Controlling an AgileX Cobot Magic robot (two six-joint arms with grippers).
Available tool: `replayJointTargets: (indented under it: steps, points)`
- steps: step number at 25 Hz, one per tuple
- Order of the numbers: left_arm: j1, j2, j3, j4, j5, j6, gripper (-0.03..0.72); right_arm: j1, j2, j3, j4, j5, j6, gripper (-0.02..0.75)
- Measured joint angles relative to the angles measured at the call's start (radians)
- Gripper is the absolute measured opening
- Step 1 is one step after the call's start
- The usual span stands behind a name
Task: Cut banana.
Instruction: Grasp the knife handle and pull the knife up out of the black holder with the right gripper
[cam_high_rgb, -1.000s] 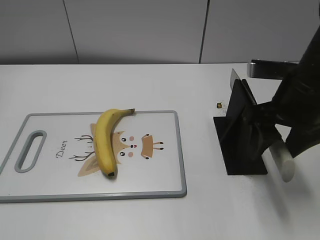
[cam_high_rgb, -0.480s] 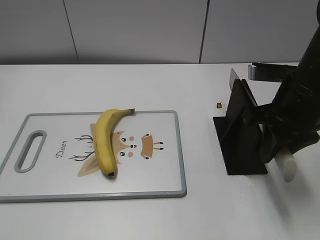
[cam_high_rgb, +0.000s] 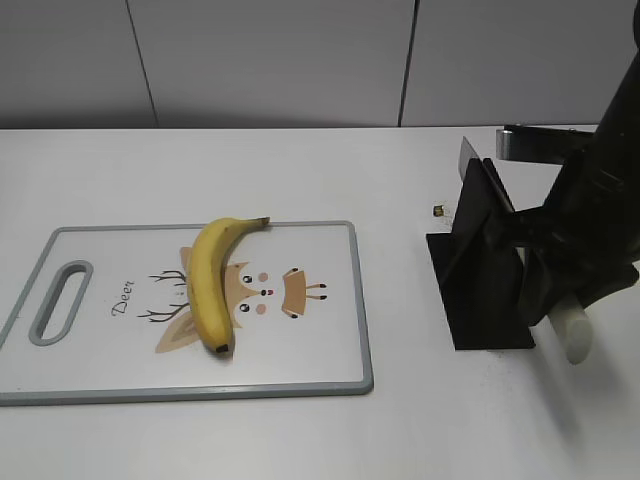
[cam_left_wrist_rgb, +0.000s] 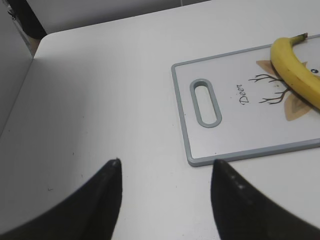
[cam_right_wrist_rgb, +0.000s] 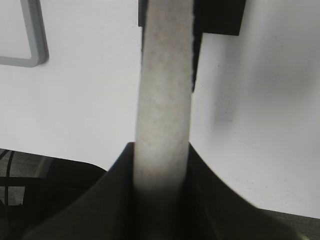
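Observation:
The yellow banana (cam_high_rgb: 210, 285) lies unpeeled on the white cutting board (cam_high_rgb: 320, 350), stem end toward the back; it also shows in the left wrist view (cam_left_wrist_rgb: 295, 65). My right gripper (cam_high_rgb: 556, 300) is shut on a white round knife handle (cam_high_rgb: 577, 340) at the black knife stand (cam_high_rgb: 485, 270), far right of the board. In the right wrist view the handle (cam_right_wrist_rgb: 165, 90) runs from my jaws (cam_right_wrist_rgb: 162, 150) up to the stand (cam_right_wrist_rgb: 220, 17). The blade is hidden. My left gripper (cam_left_wrist_rgb: 165, 165) is open and empty above bare table, left of the board (cam_left_wrist_rgb: 230, 140).
A grey metal piece (cam_high_rgb: 535, 142) sticks out behind the right arm near the back of the stand. A small dark speck (cam_high_rgb: 438, 210) lies on the table between board and stand. The table's near edge shows in the right wrist view (cam_right_wrist_rgb: 75, 160).
The right gripper closed on the handle about half a second ago. Banana, board and stand have not moved.

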Motion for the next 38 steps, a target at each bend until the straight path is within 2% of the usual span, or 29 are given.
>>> replayJointTargets:
  steps: [23, 38]
  points:
    - [0.000, 0.000, 0.000, 0.002, 0.000, 0.000, 0.552, 0.000, -0.254, -0.004, -0.020, -0.004, 0.104, 0.164]
    - [0.000, 0.000, 0.000, 0.004, 0.000, 0.000, 0.549, 0.000, -0.346, -0.090, -0.064, 0.028, 0.114, 0.160]
